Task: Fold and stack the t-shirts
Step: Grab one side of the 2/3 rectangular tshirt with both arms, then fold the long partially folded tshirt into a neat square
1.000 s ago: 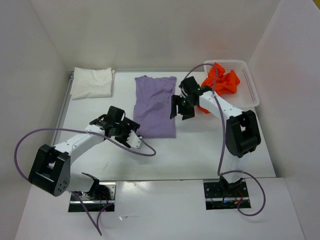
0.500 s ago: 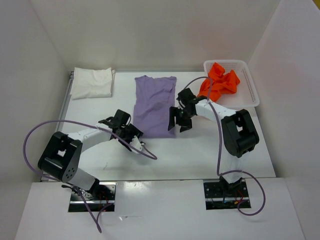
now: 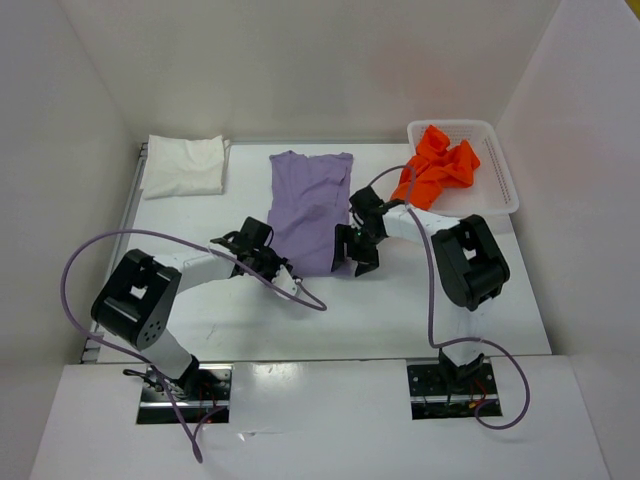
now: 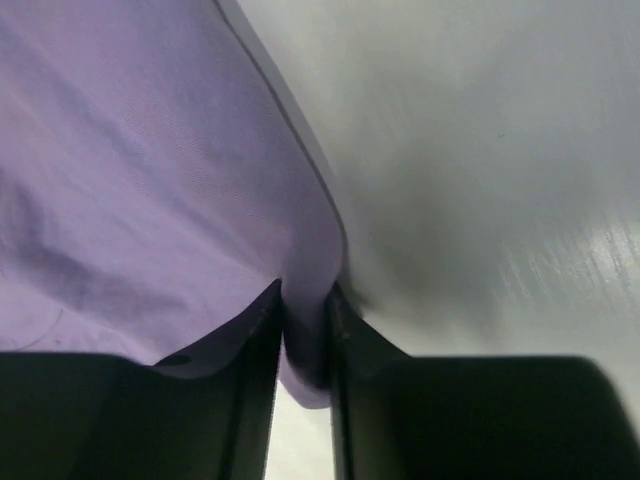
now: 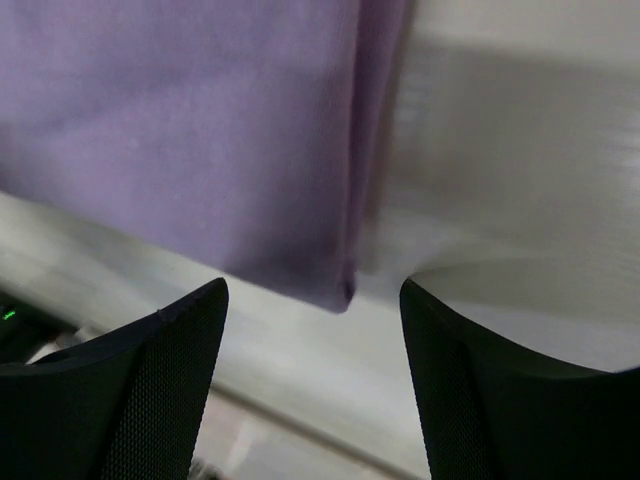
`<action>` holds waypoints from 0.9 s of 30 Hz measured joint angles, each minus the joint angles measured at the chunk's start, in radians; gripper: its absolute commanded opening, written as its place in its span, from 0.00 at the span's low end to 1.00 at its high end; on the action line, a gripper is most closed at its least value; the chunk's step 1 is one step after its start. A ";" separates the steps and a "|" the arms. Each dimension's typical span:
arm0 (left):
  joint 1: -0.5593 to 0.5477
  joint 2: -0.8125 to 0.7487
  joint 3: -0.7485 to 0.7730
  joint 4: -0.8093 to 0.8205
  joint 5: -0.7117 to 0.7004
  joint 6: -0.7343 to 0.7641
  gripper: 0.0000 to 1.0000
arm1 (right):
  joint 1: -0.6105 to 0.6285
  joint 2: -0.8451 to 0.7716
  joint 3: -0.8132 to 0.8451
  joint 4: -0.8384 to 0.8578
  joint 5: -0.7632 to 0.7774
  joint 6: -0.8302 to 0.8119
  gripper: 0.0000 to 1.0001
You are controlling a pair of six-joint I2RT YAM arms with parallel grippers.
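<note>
The light purple t-shirt (image 3: 310,205) lies flat, folded narrow, in the middle of the table. My left gripper (image 3: 272,262) is at its near left corner. In the left wrist view the left gripper (image 4: 305,300) is shut on a fold of that purple cloth (image 4: 150,180), pinched between both fingers. My right gripper (image 3: 350,262) is at the near right corner; the right wrist view shows it (image 5: 313,290) open, with the shirt's corner (image 5: 200,130) just ahead of its jaws and not touched. The white t-shirt (image 3: 185,165) lies folded at the back left. The orange t-shirt (image 3: 440,165) is crumpled in the basket.
A white mesh basket (image 3: 505,175) stands at the back right against the right wall. White walls close in the table on the left, back and right. A metal rail (image 3: 125,225) runs along the table's left edge.
Both arms have moved down to the purple shirt's near corners. The left gripper has closed on the near left corner. The right gripper has stayed open.
</note>
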 measured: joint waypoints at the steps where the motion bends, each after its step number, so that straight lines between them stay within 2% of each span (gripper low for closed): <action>1: 0.000 0.002 0.000 0.000 -0.001 -0.005 0.24 | 0.002 0.013 -0.001 0.008 -0.001 0.008 0.72; 2: 0.000 0.005 0.000 0.000 0.000 -0.003 0.19 | 0.002 0.017 -0.001 0.010 -0.014 0.013 0.70; 3: -0.001 0.007 0.000 -0.001 -0.001 -0.007 0.17 | 0.004 0.018 -0.002 0.014 -0.014 0.017 0.66; 6: -0.005 0.008 0.000 -0.001 -0.002 -0.021 0.13 | 0.005 0.034 -0.003 0.037 -0.023 0.029 0.44; 7: -0.005 0.008 0.000 0.000 -0.002 -0.025 0.12 | 0.005 0.041 -0.002 0.042 -0.031 0.032 0.28; 11: -0.006 0.007 0.000 -0.002 -0.002 -0.033 0.12 | 0.006 0.067 -0.002 0.064 -0.060 0.040 0.00; 17: -0.006 -0.006 0.010 -0.045 0.002 -0.098 0.12 | 0.006 0.055 -0.013 0.054 -0.074 0.021 0.00; 23: -0.018 -0.070 0.048 -0.202 0.046 -0.212 0.12 | 0.023 -0.064 -0.062 -0.040 -0.111 -0.033 0.00; 27: -0.035 -0.131 0.075 -0.338 0.090 -0.295 0.12 | 0.093 -0.157 -0.080 -0.131 -0.122 -0.056 0.00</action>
